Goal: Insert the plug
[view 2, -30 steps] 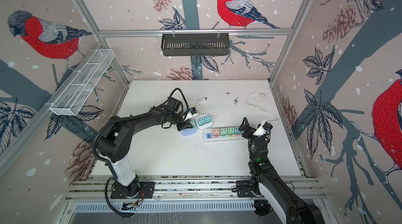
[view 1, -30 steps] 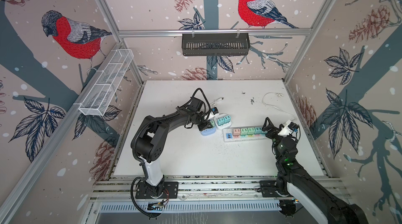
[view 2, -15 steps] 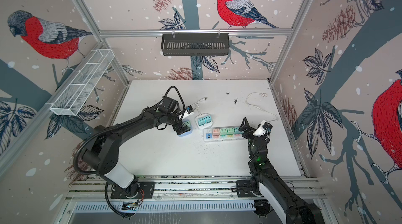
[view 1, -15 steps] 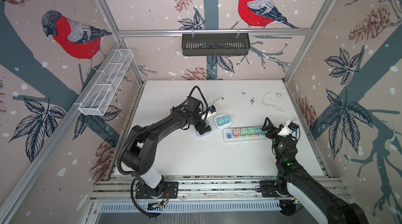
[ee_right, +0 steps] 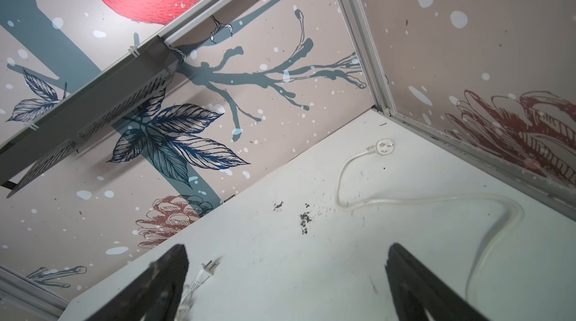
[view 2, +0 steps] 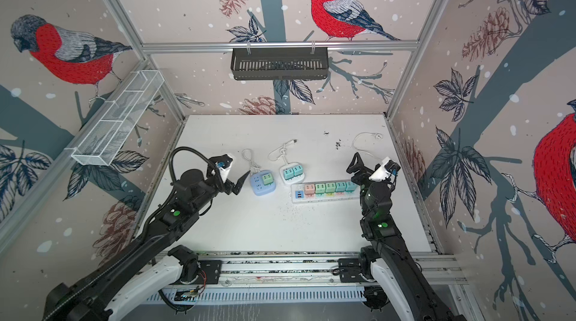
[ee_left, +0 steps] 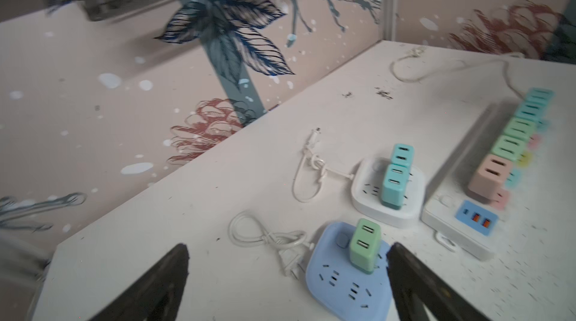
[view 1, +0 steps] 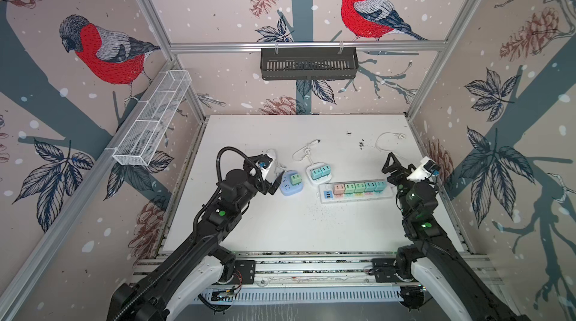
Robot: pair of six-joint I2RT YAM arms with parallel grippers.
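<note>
A green plug (ee_left: 364, 244) stands upright in the blue socket cube (ee_left: 343, 282), seen in both top views (view 1: 293, 178) (view 2: 266, 178). My left gripper (ee_left: 288, 246) is open and empty, a little to the left of the cube (view 1: 271, 165), touching nothing. At the right end of the long white power strip (view 1: 355, 193), which carries a row of pastel plugs, my right gripper (view 1: 400, 162) is open, with only bare table between its fingers (ee_right: 286, 246).
A white socket cube (view 1: 318, 176) holding two teal plugs sits between the blue cube and the strip. Loose white cords (view 1: 389, 140) (ee_left: 288, 261) lie on the table. A wire basket (view 1: 152, 120) hangs on the left wall, a black one (view 1: 308, 62) at the back.
My left gripper has opened, let go of the green plug and drawn back to the left of the blue cube. The right arm has risen a little.
</note>
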